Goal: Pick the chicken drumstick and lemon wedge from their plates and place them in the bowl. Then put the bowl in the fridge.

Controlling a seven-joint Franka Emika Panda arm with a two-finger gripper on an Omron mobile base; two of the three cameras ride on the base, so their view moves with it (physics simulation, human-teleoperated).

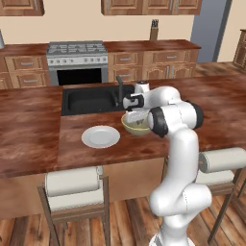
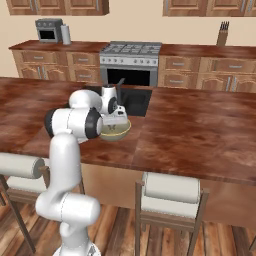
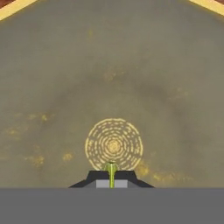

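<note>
Gripper: nearest your hand camera, your gripper (image 3: 111, 180) has its two dark tips pressed together on a thin yellow-green sliver, which you can take for the lemon wedge (image 3: 111, 169).
Lemon wedge: one, pinched between the tips and hanging low inside the bowl (image 3: 65, 78), above the ringed centre of its floor.
Bowl: one, olive-tan, on the table (image 1: 29, 125) just near of the sink (image 1: 89, 98); from the left base camera your hand sits right down in it (image 1: 135, 126).
Step in hand: judging by this, you are on the placing of the wedge; it is not let go yet.
Next move: spread the tips so the wedge drops to the floor of the bowl, then lift straight up, clear of the thick rim, before you swing away.
Chicken drumstick: you cannot tell from these views whether it is already in the bowl; the hand camera shows bare bowl floor and the arm hides the rest.
Plates: one white plate (image 1: 100, 136), bare, left of the bowl and a little nearer; a second is not to be made out.
Fridge: a grey panel at far right (image 1: 206, 24) may be it; check before you carry the bowl.
Stools: two padded ones at the near edge of the table, one left (image 1: 73, 187) and one right (image 1: 226, 161).
</note>
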